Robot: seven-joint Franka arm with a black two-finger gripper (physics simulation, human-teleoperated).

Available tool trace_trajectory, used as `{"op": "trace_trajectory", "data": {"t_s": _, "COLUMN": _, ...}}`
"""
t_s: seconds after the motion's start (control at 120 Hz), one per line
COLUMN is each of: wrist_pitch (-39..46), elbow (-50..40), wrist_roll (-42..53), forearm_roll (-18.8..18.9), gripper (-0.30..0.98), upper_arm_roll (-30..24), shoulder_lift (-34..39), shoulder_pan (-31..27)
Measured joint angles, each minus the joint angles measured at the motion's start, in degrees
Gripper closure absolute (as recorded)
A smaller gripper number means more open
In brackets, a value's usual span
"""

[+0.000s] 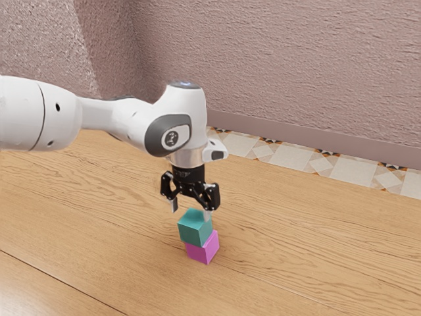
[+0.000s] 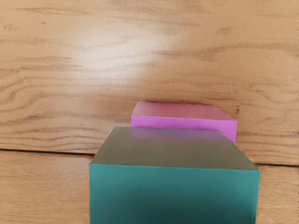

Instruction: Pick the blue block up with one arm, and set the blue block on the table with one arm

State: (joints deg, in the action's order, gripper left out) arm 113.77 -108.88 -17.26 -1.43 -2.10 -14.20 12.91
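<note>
Stage: pick-up, apparently; end effector (image 1: 191, 210) wide open, empty, above blue block (image 1: 193, 228) atop pink block (image 1: 210, 249). Next: lower astride, close.

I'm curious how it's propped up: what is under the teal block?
A pink block, part of its top showing; the rest of that top is hidden by the teal block.

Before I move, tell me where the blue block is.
Low in the exterior view, near its middle, the blue block is just below my gripper and partly hides the purple block.
</note>
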Motion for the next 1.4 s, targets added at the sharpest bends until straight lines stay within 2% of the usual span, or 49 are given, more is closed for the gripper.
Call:
{"op": "trace_trajectory", "data": {"t_s": 0.433, "wrist_pitch": 2.6, "elbow": -0.3, "wrist_roll": 3.0, "forearm_roll": -0.4, "gripper": 0.00, "upper_arm_roll": 0.8, "shoulder_lift": -4.0, "shoulder_pan": 1.2}}
{"op": "trace_trajectory", "data": {"t_s": 0.65, "wrist_pitch": 3.1, "elbow": -0.6, "wrist_roll": 3.6, "forearm_roll": -0.6, "gripper": 0.23, "upper_arm_roll": 2.1, "shoulder_lift": -4.3, "shoulder_pan": 2.6}}
{"op": "trace_trajectory", "data": {"t_s": 0.8, "wrist_pitch": 3.3, "elbow": -0.3, "wrist_roll": 3.8, "forearm_roll": -0.5, "gripper": 0.25, "upper_arm_roll": 2.3, "shoulder_lift": -4.2, "shoulder_pan": 2.9}}
{"op": "trace_trajectory", "data": {"t_s": 0.95, "wrist_pitch": 3.3, "elbow": 0.4, "wrist_roll": 4.1, "forearm_roll": -0.5, "gripper": 0.28, "upper_arm_roll": 7.2, "shoulder_lift": -3.3, "shoulder_pan": 7.4}}
{"op": "trace_trajectory", "data": {"t_s": 1.4, "wrist_pitch": 2.4, "elbow": 0.3, "wrist_roll": 8.7, "forearm_roll": -3.5, "gripper": 0.30, "upper_arm_roll": 19.2, "shoulder_lift": -2.9, "shoulder_pan": 7.1}}
